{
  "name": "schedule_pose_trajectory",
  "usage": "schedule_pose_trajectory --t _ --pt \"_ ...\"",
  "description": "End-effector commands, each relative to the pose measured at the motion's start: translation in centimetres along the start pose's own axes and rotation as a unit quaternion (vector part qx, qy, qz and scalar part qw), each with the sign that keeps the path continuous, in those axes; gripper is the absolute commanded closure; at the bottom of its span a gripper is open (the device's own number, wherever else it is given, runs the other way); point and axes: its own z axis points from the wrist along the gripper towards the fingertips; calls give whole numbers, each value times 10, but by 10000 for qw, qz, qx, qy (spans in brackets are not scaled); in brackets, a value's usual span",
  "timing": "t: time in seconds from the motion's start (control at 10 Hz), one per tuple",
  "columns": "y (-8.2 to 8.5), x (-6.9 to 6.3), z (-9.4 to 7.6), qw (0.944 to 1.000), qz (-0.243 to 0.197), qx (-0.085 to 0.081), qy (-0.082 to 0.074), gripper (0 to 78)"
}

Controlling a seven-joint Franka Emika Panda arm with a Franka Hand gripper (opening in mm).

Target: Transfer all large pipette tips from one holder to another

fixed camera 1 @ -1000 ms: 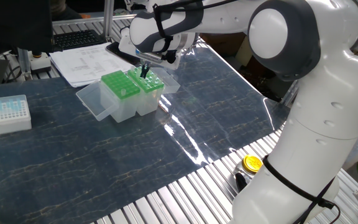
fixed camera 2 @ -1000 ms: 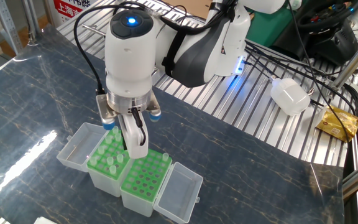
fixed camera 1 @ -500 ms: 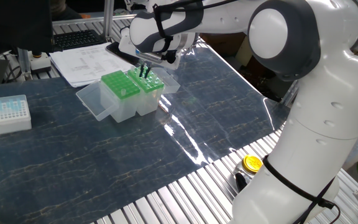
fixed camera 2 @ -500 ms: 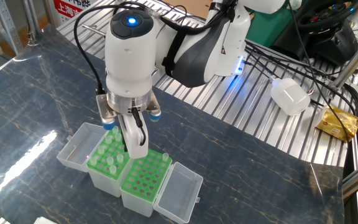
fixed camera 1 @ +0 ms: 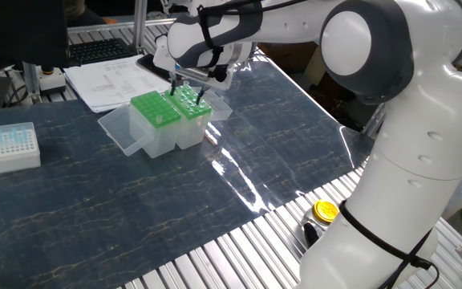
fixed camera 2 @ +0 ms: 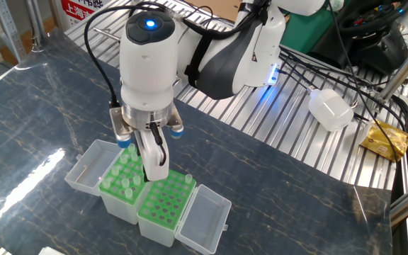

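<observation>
Two green tip holders stand side by side, each in a clear box with its lid folded open. In one fixed view the gripper (fixed camera 1: 188,92) hangs low over the right holder (fixed camera 1: 195,110), its fingers spread wide with nothing gripped between them; the left holder (fixed camera 1: 152,109) is beside it. In the other fixed view the gripper (fixed camera 2: 151,173) sits at the seam between the holders. Several large pipette tips (fixed camera 2: 125,186) stand in the left holder (fixed camera 2: 116,200). The right holder (fixed camera 2: 164,202) shows mostly empty holes. The gripper hides the holes just under it.
A small white box of short bluish tips (fixed camera 1: 8,147) stands at the far left. Papers (fixed camera 1: 111,80) lie behind the holders. The open lids (fixed camera 2: 89,167) (fixed camera 2: 205,212) stick out on both sides. A yellow-capped object (fixed camera 1: 325,211) lies near the robot's base.
The fingers were together over the right holder one second ago and have spread apart. The arm itself has hardly moved.
</observation>
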Motion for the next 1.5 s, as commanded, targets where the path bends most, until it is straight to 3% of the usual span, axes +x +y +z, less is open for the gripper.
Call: schedule_pose_trajectory --t 0.1,1.5 --pt "0 -1 -2 10000 8 -6 -19 1" --pt "1 4 10 9998 207 -36 -8 1"
